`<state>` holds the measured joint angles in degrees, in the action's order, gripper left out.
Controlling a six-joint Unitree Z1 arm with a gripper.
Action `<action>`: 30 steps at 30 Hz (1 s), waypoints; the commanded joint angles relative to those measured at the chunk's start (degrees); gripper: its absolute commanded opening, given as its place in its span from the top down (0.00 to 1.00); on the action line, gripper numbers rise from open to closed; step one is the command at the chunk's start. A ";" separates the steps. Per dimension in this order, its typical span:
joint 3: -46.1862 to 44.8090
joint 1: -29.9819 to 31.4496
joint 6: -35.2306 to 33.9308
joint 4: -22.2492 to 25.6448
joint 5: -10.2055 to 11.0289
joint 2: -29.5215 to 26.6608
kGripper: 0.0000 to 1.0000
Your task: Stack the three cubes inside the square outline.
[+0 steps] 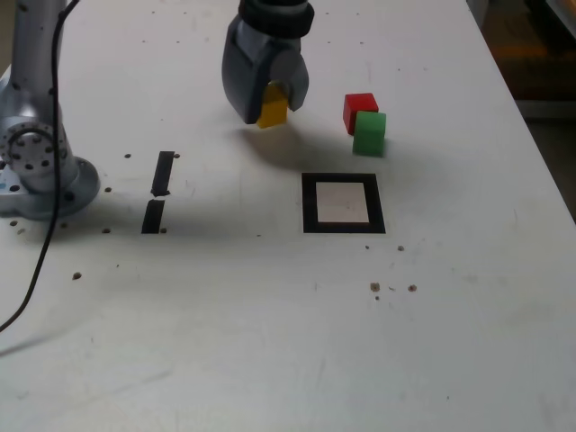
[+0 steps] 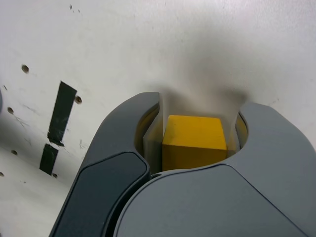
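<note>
Gripper [image 1: 273, 101] apparently grips yellow cube [image 1: 273, 108] between jaws.

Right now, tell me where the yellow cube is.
The yellow cube sits between the gripper's jaws, to the exterior view's left of the red cube.

No readable text, labels, brands or numbers anywhere: cubes, gripper, arm base and table all show blank surfaces in both the exterior and wrist views.
</note>
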<state>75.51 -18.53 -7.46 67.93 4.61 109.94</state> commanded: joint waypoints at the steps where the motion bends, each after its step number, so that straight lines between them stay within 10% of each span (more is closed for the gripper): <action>1: 0.07 -0.39 1.60 0.12 0.06 -0.49 0.79; 16: -1.25 -0.78 16.52 -5.22 -0.08 1.83 0.75; 30: -1.81 -0.51 17.74 -5.73 -0.82 0.99 0.01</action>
<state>73.47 -19.16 10.27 61.99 3.91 111.43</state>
